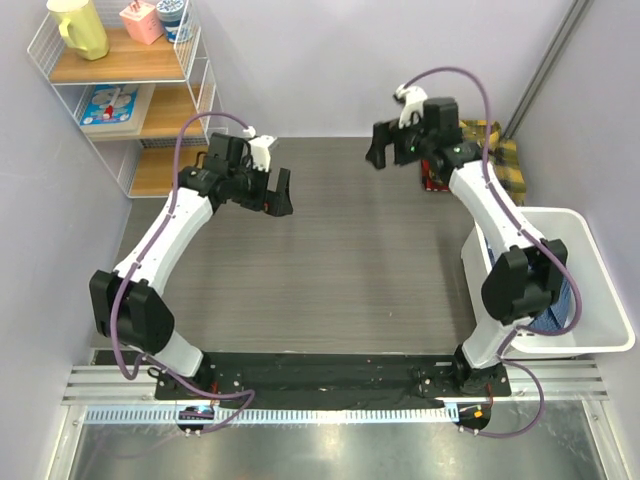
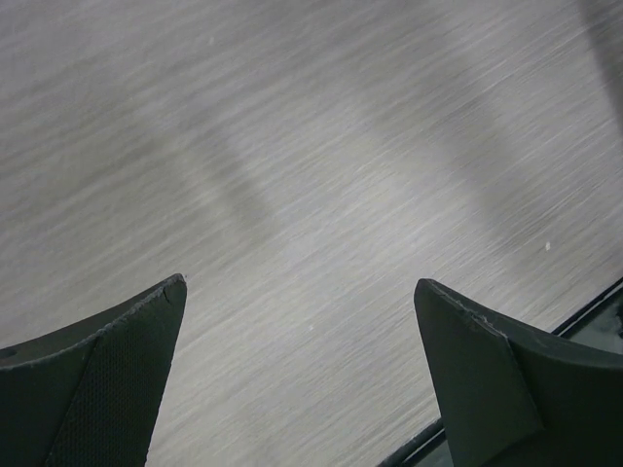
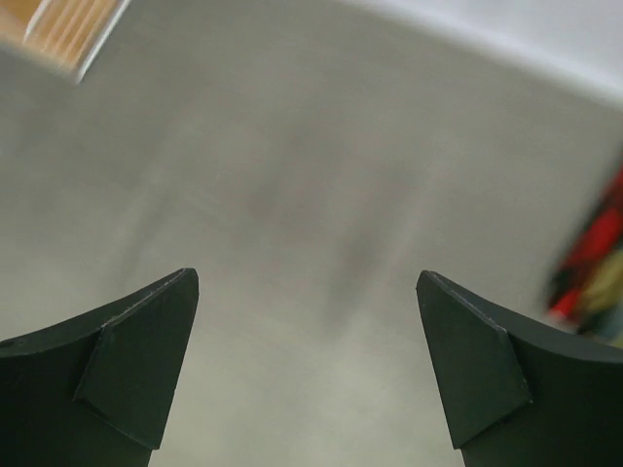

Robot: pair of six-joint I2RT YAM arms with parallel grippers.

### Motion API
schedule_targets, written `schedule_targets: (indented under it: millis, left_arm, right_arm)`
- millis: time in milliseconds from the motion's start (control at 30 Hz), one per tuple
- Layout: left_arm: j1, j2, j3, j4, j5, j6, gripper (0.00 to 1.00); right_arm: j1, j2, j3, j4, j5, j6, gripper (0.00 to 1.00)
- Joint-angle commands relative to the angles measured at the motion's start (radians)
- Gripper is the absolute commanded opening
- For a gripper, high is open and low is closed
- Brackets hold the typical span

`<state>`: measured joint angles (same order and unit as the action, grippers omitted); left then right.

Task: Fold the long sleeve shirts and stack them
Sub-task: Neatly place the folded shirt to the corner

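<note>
The yellow plaid shirt (image 1: pixel 500 150) lies folded at the table's far right corner, on top of the red-and-black shirt (image 1: pixel 436 182), of which only an edge shows under the right arm. A blurred red and yellow patch of them (image 3: pixel 592 277) sits at the right edge of the right wrist view. My right gripper (image 1: pixel 388 148) is open and empty, raised just left of the stack. My left gripper (image 1: pixel 278 193) is open and empty above the bare table a little left of the middle. Both wrist views show wide-apart fingers (image 2: pixel 107 379) (image 3: pixel 131 365) over bare tabletop.
A white bin (image 1: pixel 590 290) holding blue cloth stands at the right beside the right arm. A wire shelf (image 1: pixel 130 90) with a yellow jug, boxes and a cup stands at the far left. The dark wood-grain table (image 1: pixel 330 270) spreads between the arms.
</note>
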<state>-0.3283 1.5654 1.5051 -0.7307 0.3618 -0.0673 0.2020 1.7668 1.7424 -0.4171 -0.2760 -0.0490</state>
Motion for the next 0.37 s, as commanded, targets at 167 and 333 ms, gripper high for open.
schedule_targets:
  millis: [167,333]
  left_arm:
    - [0.002,-0.123,-0.241,-0.021,-0.092,0.038,1.00]
    - [0.002,-0.157,-0.266,0.007,-0.126,0.031,1.00]
  right_arm:
    - [0.126,-0.369,-0.550,0.024,-0.032,0.104,1.00]
    - [0.126,-0.458,-0.639,0.014,0.007,0.061,1.00]
